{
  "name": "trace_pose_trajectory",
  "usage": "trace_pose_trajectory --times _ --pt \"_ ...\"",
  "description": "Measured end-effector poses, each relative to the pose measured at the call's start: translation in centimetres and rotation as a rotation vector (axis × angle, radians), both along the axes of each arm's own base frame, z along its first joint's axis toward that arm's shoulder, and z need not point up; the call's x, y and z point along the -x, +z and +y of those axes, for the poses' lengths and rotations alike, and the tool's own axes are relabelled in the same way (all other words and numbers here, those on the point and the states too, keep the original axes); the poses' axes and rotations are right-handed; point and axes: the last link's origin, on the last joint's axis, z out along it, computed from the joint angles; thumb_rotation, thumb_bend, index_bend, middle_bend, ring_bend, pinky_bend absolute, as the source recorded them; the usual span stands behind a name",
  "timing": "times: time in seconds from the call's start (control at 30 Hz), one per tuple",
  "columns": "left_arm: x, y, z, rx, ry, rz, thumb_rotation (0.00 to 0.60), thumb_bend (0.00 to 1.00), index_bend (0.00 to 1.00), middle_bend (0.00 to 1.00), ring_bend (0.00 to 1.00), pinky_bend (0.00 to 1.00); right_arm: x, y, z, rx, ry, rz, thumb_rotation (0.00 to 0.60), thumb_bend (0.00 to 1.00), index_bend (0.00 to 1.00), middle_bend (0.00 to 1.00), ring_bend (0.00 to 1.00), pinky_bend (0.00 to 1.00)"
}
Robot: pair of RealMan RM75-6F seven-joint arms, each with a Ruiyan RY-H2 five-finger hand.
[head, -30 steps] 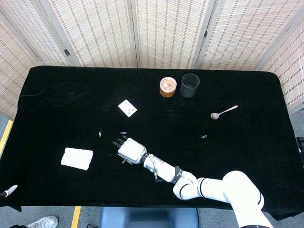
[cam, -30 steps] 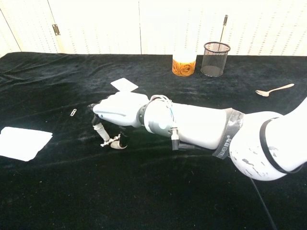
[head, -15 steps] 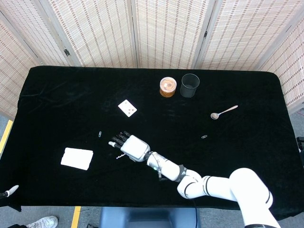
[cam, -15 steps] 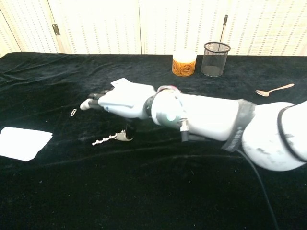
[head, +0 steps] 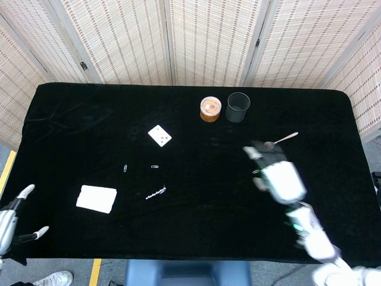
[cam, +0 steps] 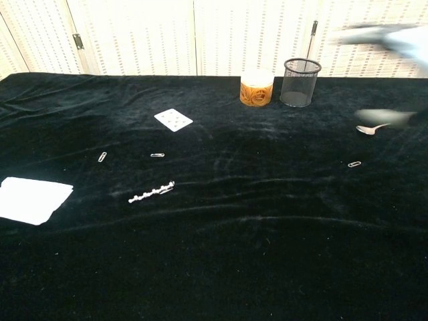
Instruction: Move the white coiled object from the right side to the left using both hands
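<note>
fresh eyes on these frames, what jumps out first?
The blurred right hand, empty with fingers apart, hangs over the table's right side near the spoon. Left of centre, the small white coiled object lies alone on the black cloth, with the white folded cloth further left. The left hand is open at the table's left edge.

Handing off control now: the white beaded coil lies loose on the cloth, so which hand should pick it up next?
Probably the left. The white coil lies left of centre, near the white napkin. The left hand sits open at the table's left edge; the right hand, blurred, is far right by the spoon.
</note>
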Motion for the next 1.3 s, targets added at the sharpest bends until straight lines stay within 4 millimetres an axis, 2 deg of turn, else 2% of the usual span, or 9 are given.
trace_pose_trajectory --times 0.1,0.27,0.37,0.6,0.7,0.9,1.13,1.3 --pt "-1.8 -1.4 1.4 0.017 -0.026 0.027 0.6 0.15 0.1 0.38 0.48 0.6 5.1 2.7 3.1 0.066 -0.117 -0.055 0.6 0.36 0.0 0.0 0.0 0.04" --pt "-4.3 -3.6 3.1 0.066 -0.065 0.063 0.6 0.15 0.13 0.46 0.54 0.67 9.4 5.7 5.4 0.131 -0.171 -0.1 0.6 0.36 0.0 0.0 0.0 0.04" --pt "-6.2 -5.5 4.2 0.098 -0.087 0.089 0.6 0.14 0.18 0.53 0.62 0.73 10.7 7.5 6.8 0.177 -0.176 -0.138 0.6 0.36 0.0 0.0 0.0 0.04" --pt "-11.1 -10.9 6.2 0.109 -0.096 0.01 0.6 0.15 0.34 0.76 0.83 0.9 11.7 9.6 8.0 0.227 -0.167 -0.204 0.6 0.36 0.0 0.0 0.0 0.04" --pt "-12.7 -12.4 6.7 0.11 -0.1 -0.015 0.6 0.16 0.38 0.86 0.92 0.98 11.8 10.0 8.1 0.228 -0.16 -0.223 0.6 0.36 0.0 0.0 0.0 0.04" --pt "-15.6 -15.6 7.2 0.15 -0.088 -0.018 0.6 0.18 0.41 0.94 0.99 1.0 12.2 11.0 8.2 0.242 -0.157 -0.254 0.6 0.36 0.0 0.0 0.0 0.04" --pt "-18.3 -19.0 8.0 0.215 -0.07 -0.003 0.6 0.2 0.44 0.96 1.0 1.0 12.9 11.5 8.0 0.229 -0.169 -0.283 0.6 0.36 0.0 0.0 0.0 0.04" --pt "-19.9 -20.8 8.9 0.236 -0.073 0.012 0.6 0.26 0.45 0.96 1.0 1.0 13.4 11.9 7.7 0.214 -0.183 -0.308 0.6 0.36 0.0 0.0 0.0 0.04"
